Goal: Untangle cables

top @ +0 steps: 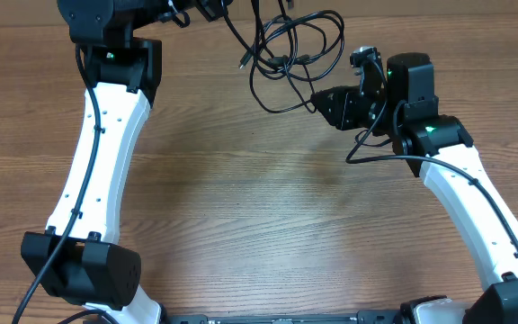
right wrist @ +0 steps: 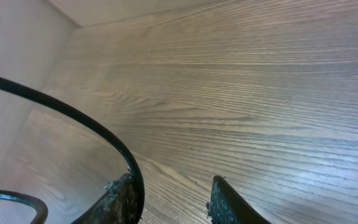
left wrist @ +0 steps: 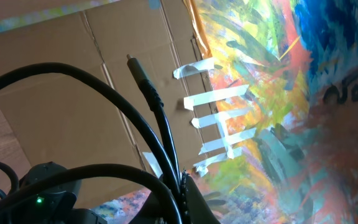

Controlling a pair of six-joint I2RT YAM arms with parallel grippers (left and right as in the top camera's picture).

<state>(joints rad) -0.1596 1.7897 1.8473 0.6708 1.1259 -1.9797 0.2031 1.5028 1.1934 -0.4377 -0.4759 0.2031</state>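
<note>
The cables (top: 286, 49) are thin black cords that form a loose tangle of loops at the table's far middle. My left gripper (top: 203, 8) is at the top edge, raised and shut on several strands (left wrist: 166, 155); they pass between its closed jaws. One strand ends in a plug (left wrist: 139, 70) that sticks up past the fingers. My right gripper (top: 320, 101) sits just right of the tangle, pointing left. Its jaws stand apart, right gripper (right wrist: 174, 200) over bare wood. One cable (right wrist: 86, 121) curves along the inner side of its left finger (right wrist: 120, 202), not pinched.
Brown cardboard (left wrist: 61, 93) with white tape strips (left wrist: 219, 118) and a colourful painted sheet (left wrist: 291, 124) stand behind the table. A pale wall (right wrist: 17, 56) borders the wood in the right wrist view. The right arm's own wiring (top: 371, 155) loops beside it.
</note>
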